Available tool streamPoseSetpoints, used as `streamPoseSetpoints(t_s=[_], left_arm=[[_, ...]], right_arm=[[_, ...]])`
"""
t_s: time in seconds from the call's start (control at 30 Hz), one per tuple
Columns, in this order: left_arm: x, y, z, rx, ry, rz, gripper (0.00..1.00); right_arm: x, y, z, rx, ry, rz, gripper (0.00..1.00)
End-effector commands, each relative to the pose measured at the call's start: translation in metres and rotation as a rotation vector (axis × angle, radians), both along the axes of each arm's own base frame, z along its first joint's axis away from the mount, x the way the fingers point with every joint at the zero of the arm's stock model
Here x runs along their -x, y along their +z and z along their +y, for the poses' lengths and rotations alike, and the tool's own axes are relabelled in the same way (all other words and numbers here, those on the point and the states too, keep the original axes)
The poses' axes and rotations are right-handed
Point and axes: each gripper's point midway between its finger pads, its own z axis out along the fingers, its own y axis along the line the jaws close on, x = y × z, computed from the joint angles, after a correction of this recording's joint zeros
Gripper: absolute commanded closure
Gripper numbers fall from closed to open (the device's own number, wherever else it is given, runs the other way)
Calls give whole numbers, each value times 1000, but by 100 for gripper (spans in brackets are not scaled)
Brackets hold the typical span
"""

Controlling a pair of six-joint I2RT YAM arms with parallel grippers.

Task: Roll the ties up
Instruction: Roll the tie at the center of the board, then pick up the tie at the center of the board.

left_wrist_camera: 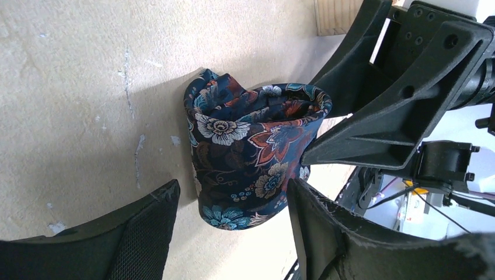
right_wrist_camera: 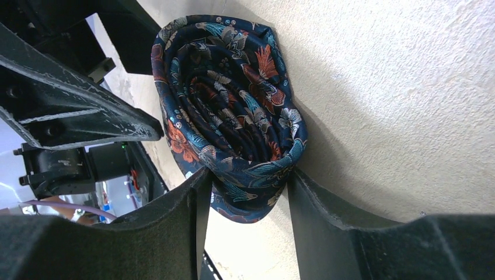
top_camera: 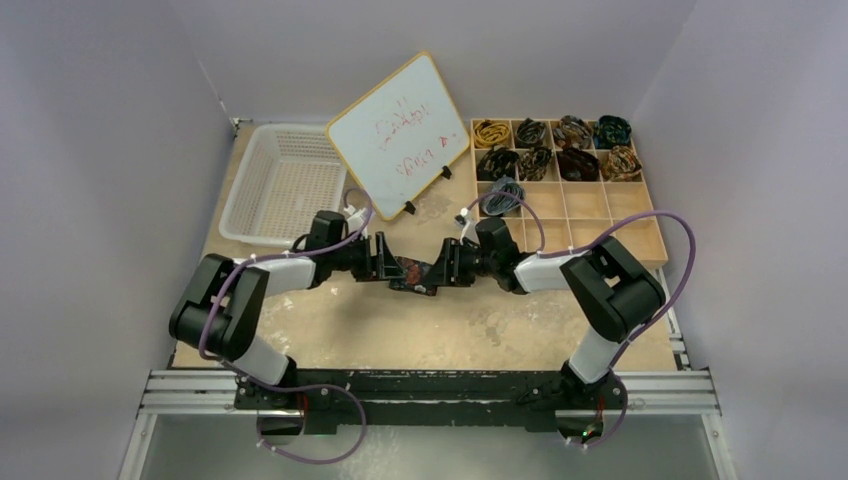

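Observation:
A navy floral tie point(top_camera: 412, 272), rolled into a coil, lies on the table between my two grippers at the middle. In the right wrist view my right gripper point(right_wrist_camera: 248, 178) is closing on the near end of the coil point(right_wrist_camera: 227, 87), with both fingers pressing its sides. My left gripper point(left_wrist_camera: 233, 186) is open and straddles the coil's point(left_wrist_camera: 251, 151) other end, with a gap at its left finger point(left_wrist_camera: 134, 233). From above, the left gripper point(top_camera: 390, 265) and the right gripper point(top_camera: 440, 268) face each other. Several other rolled ties point(top_camera: 553, 160) sit in tray compartments.
A wooden compartment tray point(top_camera: 585, 200) stands at the back right, with a grey-blue coil point(top_camera: 505, 195) in its near left cell. A white basket point(top_camera: 285, 180) sits at the back left. A small whiteboard point(top_camera: 400, 135) stands propped between them.

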Motion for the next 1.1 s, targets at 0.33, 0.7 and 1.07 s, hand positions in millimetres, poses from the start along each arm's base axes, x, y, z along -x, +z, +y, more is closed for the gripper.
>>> streamPoseSetpoints(t_s=[0.33, 0.7, 1.07], left_arm=[[13, 4, -19, 187, -133, -60, 38], [28, 1, -35, 238, -196, -38, 38], [26, 0, -44, 296, -163, 0, 39]], right_arm=[[10, -13, -6, -37, -37, 50, 56], [17, -18, -3, -83, -26, 90, 59], [26, -24, -4, -104, -4, 112, 59]])
